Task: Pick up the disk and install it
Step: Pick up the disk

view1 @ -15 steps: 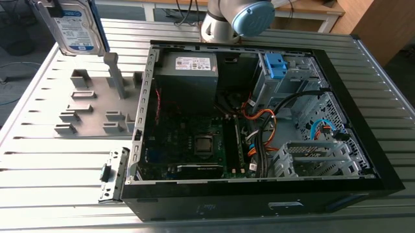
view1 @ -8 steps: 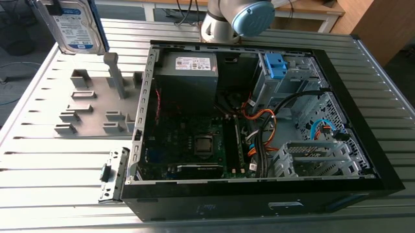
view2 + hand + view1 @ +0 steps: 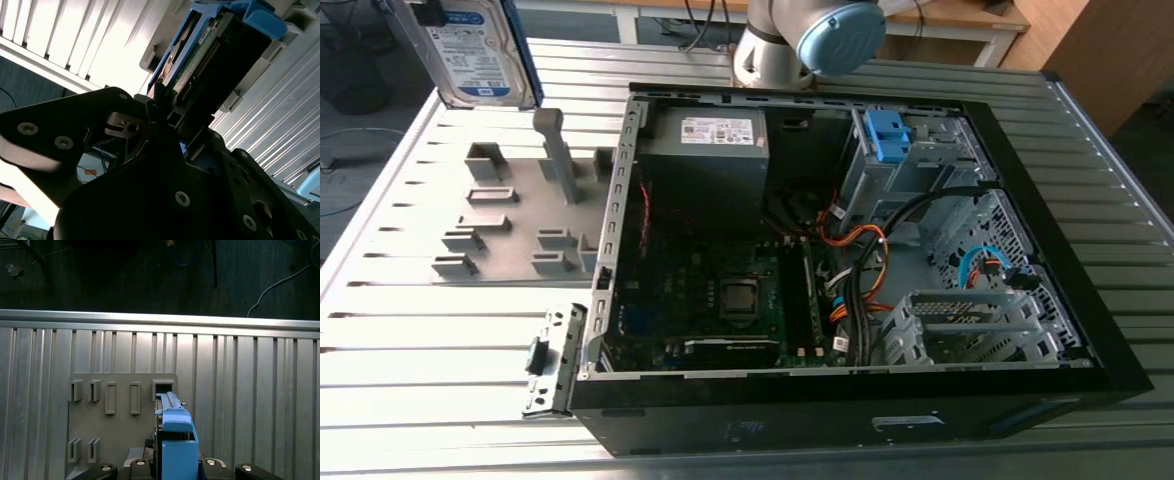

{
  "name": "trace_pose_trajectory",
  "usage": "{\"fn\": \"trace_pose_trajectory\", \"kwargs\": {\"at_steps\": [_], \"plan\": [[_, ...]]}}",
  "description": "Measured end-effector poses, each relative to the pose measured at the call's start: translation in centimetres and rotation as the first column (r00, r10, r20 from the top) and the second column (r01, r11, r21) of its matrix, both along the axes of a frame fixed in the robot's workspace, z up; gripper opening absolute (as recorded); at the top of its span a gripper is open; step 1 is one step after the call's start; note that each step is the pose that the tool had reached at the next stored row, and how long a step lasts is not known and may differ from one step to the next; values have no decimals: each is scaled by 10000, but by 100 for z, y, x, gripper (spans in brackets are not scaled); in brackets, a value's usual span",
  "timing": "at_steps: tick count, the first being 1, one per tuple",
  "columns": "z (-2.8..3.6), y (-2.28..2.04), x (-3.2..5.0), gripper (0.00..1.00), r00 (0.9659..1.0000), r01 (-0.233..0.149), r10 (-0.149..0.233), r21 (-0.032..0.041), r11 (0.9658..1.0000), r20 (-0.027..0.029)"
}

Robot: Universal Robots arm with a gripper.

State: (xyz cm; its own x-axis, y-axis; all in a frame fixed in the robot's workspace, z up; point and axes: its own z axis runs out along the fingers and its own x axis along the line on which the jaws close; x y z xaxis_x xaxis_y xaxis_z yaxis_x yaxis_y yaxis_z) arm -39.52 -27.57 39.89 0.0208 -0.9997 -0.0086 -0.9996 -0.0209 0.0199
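The disk (image 3: 467, 50), a silver drive with a white-and-blue label in a blue caddy, hangs upright in the air at the exterior view's far left. It is above the grey slotted holder plate (image 3: 494, 230). In the second wrist view my gripper (image 3: 170, 112) is shut on the disk (image 3: 200, 65), with its dark fingers clamped on the drive's near end. In the first wrist view the caddy's blue edge (image 3: 177, 440) stands over one slot of the holder plate (image 3: 120, 430).
The open black computer case (image 3: 1107, 330) lies on the slatted metal table (image 3: 454, 340). Inside are a grey power-supply box (image 3: 707, 150), a blue bracket (image 3: 887, 135) in the upper bay, cables and a metal drive cage (image 3: 961, 320). The arm's base (image 3: 807, 40) stands behind the case.
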Motion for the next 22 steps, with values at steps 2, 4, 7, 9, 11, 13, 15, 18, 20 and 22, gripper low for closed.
{"fn": "trace_pose_trajectory", "kwargs": {"at_steps": [2, 4, 7, 9, 11, 13, 15, 18, 20, 22], "plan": [[15, 0, 0, 36, 10000, -1, 1, 0, 10000, 0], [31, 0, 0, 36, 10000, -1, 1, 0, 10000, 1], [54, 0, 0, 36, 10000, 0, 0, 0, 10000, 1], [69, 0, 0, 36, 10000, -1, 1, 0, 10000, 0], [83, 0, 0, 36, 10000, -1, 1, 0, 10000, 0], [97, 0, 0, 36, 10000, -1, 1, 0, 10000, 0], [113, 0, 0, 36, 10000, 0, 0, 0, 10000, 0], [135, 0, 0, 36, 10000, -1, 1, 0, 10000, 0], [150, 0, 0, 36, 10000, 0, 0, 0, 10000, 1], [164, 0, 0, 36, 10000, 0, 0, 0, 10000, 0]]}}
